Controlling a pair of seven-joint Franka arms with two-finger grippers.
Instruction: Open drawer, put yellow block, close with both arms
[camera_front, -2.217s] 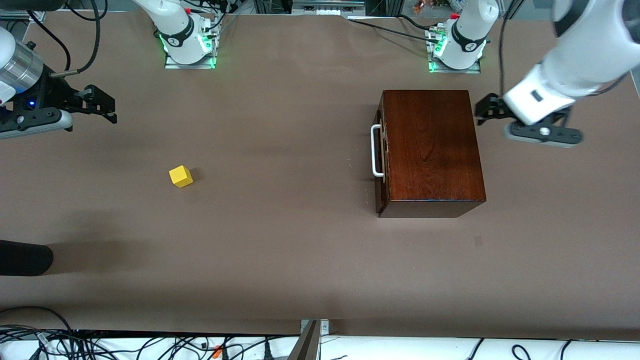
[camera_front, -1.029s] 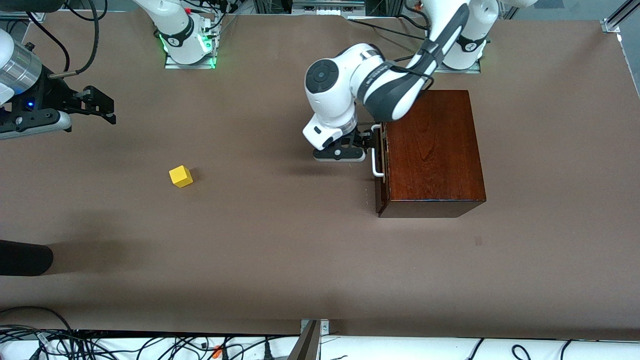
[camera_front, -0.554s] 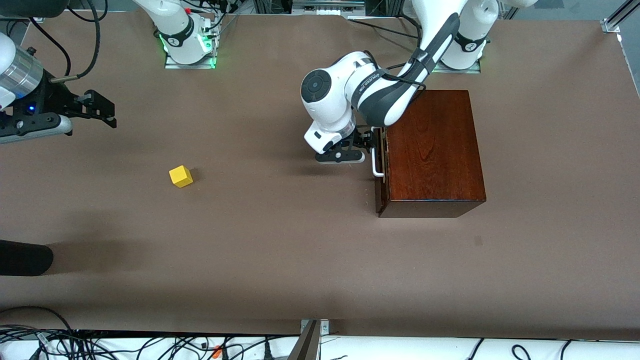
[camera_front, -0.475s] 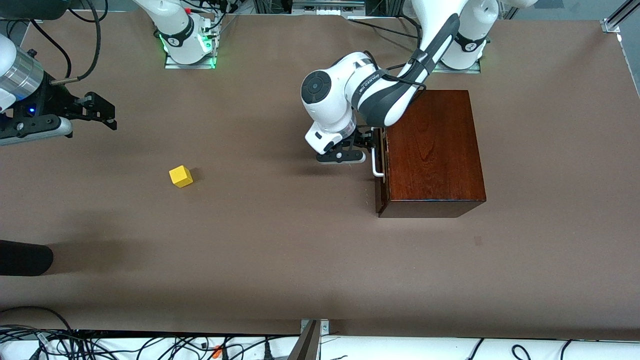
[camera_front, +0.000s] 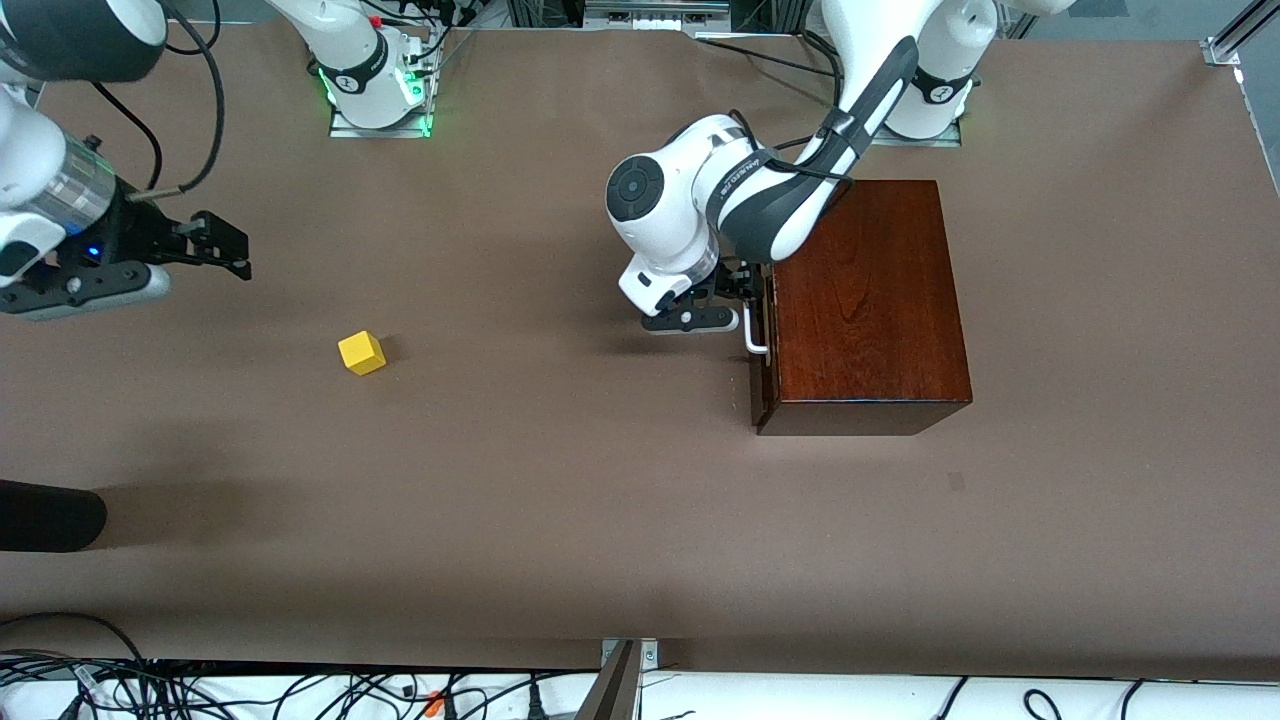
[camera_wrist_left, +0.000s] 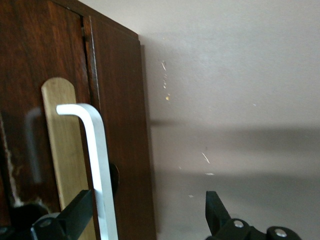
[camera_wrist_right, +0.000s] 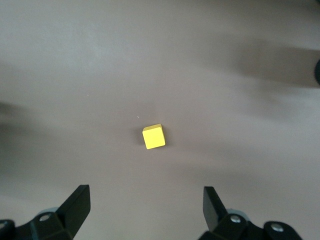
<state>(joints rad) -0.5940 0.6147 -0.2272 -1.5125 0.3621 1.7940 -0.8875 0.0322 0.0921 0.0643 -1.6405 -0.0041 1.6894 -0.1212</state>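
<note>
High front camera overlooks table (camera_front: 560, 520); wrist cameras look closely down.

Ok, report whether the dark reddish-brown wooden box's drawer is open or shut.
Shut: the drawer front sits flush with the wooden box. The open left gripper straddles its white bar handle.

We see a brown bench (camera_front: 560, 500), a black rounded object (camera_front: 45, 515) at its edge toward the right arm's end, and tangled cables (camera_front: 300, 690) along its near edge.

Arms: ours are white with dark grey joints and black cables.
Bases: they glow green.
Grippers: ours are black, with silver screws.
</note>
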